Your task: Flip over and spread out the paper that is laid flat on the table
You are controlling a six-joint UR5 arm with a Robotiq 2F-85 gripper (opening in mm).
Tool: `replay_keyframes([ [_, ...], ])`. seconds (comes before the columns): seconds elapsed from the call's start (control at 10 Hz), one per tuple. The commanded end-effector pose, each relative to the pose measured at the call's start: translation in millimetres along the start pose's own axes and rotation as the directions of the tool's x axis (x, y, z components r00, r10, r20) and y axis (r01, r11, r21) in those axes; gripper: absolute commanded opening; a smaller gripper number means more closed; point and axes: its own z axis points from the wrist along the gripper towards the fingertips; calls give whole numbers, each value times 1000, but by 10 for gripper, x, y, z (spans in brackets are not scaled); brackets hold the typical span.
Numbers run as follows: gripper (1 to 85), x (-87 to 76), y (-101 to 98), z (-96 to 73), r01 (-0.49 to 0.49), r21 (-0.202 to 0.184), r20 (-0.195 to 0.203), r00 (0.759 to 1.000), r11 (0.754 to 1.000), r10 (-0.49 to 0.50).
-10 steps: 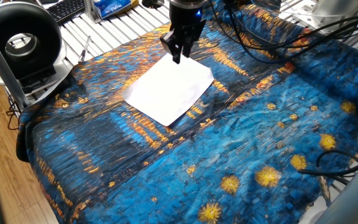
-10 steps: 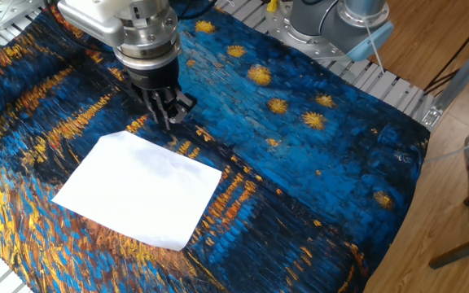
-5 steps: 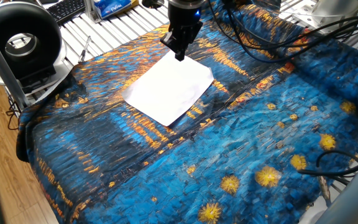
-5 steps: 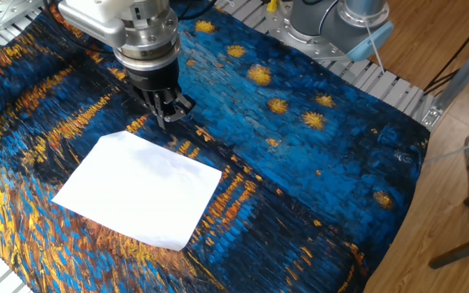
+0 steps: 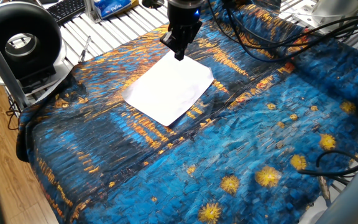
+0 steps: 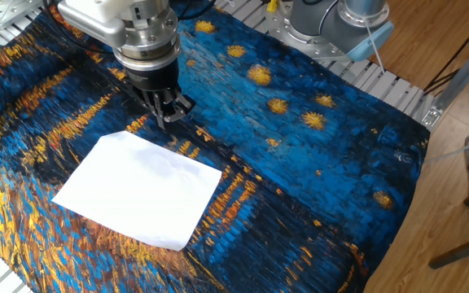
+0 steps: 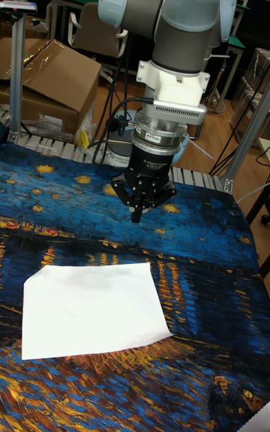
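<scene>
Fingers [image 6: 168, 122]: clenched to single point, nothing between them, poised over blue cloth just past far edge of paper [image 6: 137, 190]; tips do not touch cloth. Gripper [image 7: 137, 214] points straight down. Paper: white, lying flat on desk [image 5: 241, 143], one corner near fingers. Containers: open cardboard box [image 7: 46, 79] beyond desk, contents not discernible, possibly empty.
</scene>
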Motion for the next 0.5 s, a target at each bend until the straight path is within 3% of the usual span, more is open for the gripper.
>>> replay_keyframes([
  [0.0, 10, -41, 32, -17, -2, -14, 15, 1000, 1000, 3],
  [0.4, 10, -73, 35, -20, 2, -13, 24, 1000, 1000, -2],
])
